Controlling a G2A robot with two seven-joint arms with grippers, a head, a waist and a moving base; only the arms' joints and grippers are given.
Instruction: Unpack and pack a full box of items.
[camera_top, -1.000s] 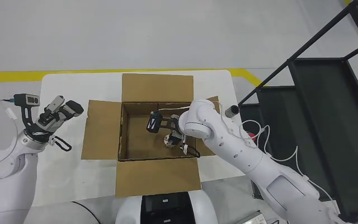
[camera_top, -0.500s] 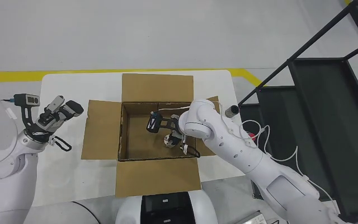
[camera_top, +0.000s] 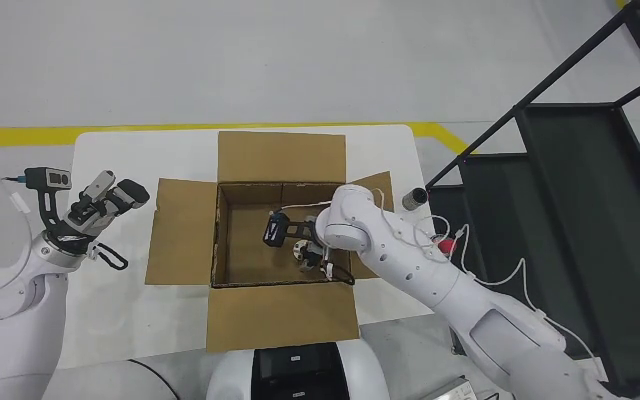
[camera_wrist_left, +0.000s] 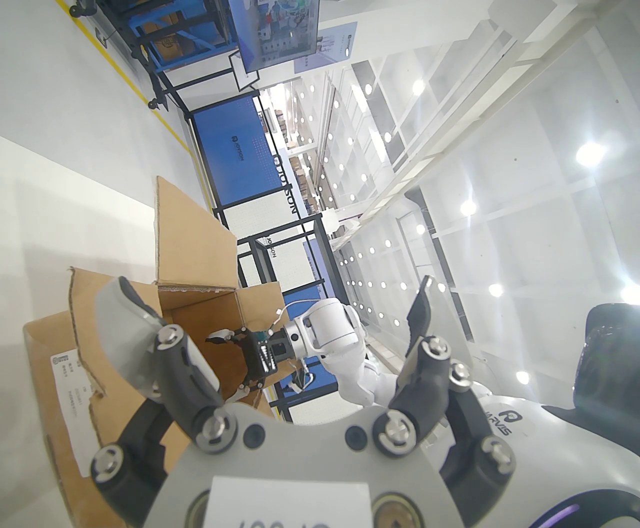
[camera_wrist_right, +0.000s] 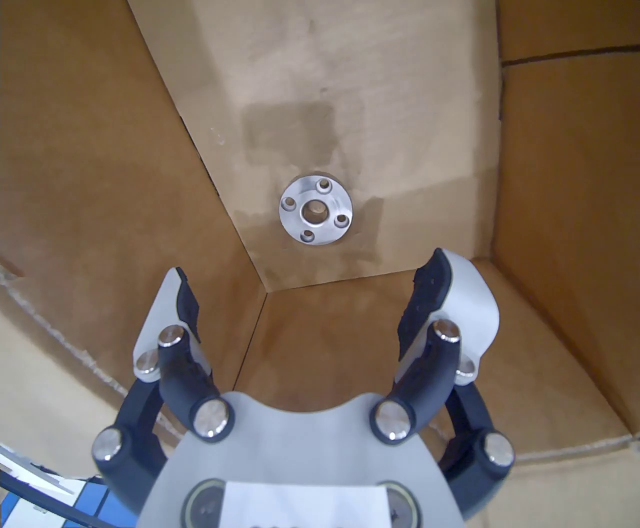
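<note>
An open cardboard box (camera_top: 280, 155) stands mid-table with its flaps spread outward. My right gripper (camera_top: 272, 232) hangs inside it, tilted down toward the floor, and it is open with nothing between its fingers. In the right wrist view the right gripper (camera_wrist_right: 305, 270) faces a round metal flange (camera_wrist_right: 316, 209) with several holes. The flange lies flat on the box floor (camera_wrist_right: 400, 125), close to one wall and apart from the fingertips. My left gripper (camera_top: 112, 195) is held up beyond the box's left flap, open and empty. The left wrist view shows the left gripper (camera_wrist_left: 270, 290), the box (camera_wrist_left: 200, 250) and the right gripper (camera_wrist_left: 230, 367).
The white table (camera_top: 120, 300) has bare room to the left of the box and along its far edge. A black metal stair frame (camera_top: 560, 180) stands close beside the table on the right. A yellow floor line (camera_top: 100, 130) runs behind the table.
My right gripper has moved a little lower inside the box. The left arm and the box have not moved.
</note>
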